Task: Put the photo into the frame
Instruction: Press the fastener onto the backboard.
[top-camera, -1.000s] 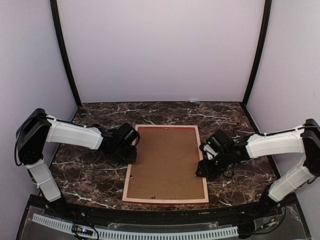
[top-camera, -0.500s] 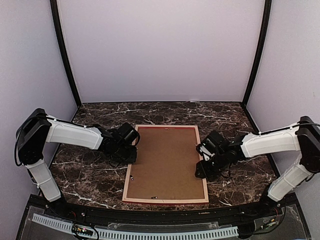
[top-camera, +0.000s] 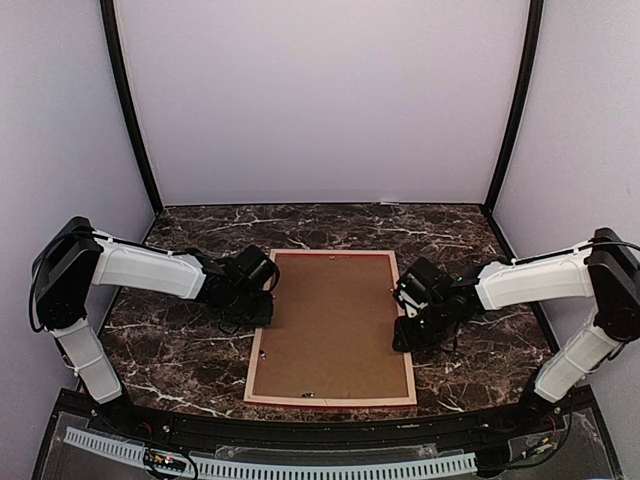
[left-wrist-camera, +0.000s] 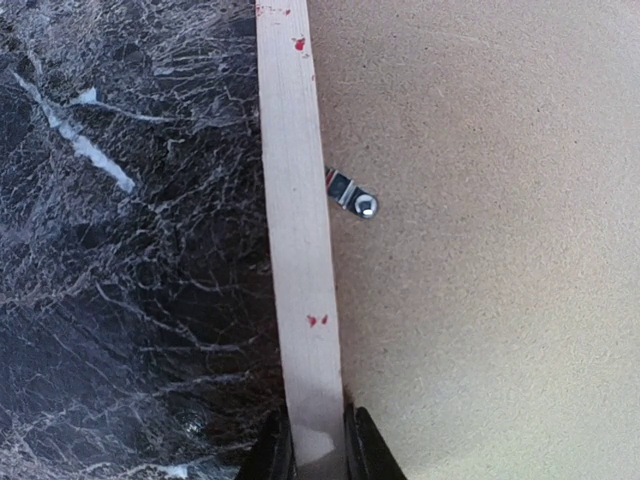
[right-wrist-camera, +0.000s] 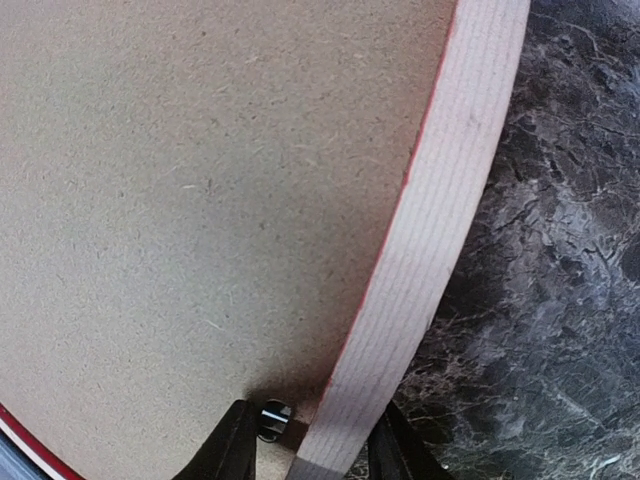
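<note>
The frame (top-camera: 330, 400) lies face down mid-counter (top-camera: 170, 350), with a brown board (top-camera: 330, 320) filling it. The photo is out of sight; I cannot tell whether it sits under the board. The left gripper (left-wrist-camera: 318, 450) pinches the left rail, narrow. The right gripper (right-wrist-camera: 315, 440) straddles the right rail, not yet tight, with a clip (right-wrist-camera: 272, 418) beside its inner finger. Closing there could snag the clip. An uneven lift could twist the frame and spill the board.

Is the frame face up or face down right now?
Face down: the frame shows its pale bare-wood back, with the brown backing board set inside it.
</note>
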